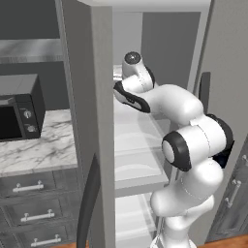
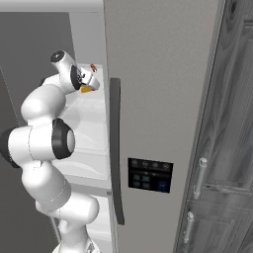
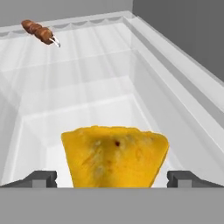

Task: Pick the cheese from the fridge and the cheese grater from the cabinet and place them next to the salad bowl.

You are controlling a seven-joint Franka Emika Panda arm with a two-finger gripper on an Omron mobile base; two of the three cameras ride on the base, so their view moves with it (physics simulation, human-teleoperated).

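Inside the fridge [image 1: 97, 58], on a white shelf [image 3: 87, 87], the cheese [image 3: 114, 155] sits between the wide-open end effector's [image 3: 112, 178] fingertips [image 3: 41, 177], ungripped; a skewer [image 3: 40, 31] lies far back.

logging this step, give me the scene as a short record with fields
arm: reaching into the open fridge at an upper shelf
gripper: jaws wide open, one tip on each side of the cheese, not closed on it
cheese: yellow-orange wedge on the white glass shelf, close in front of the hand
also on shelf: brown skewer at the far back
outside fridge: black microwave on the marble counter
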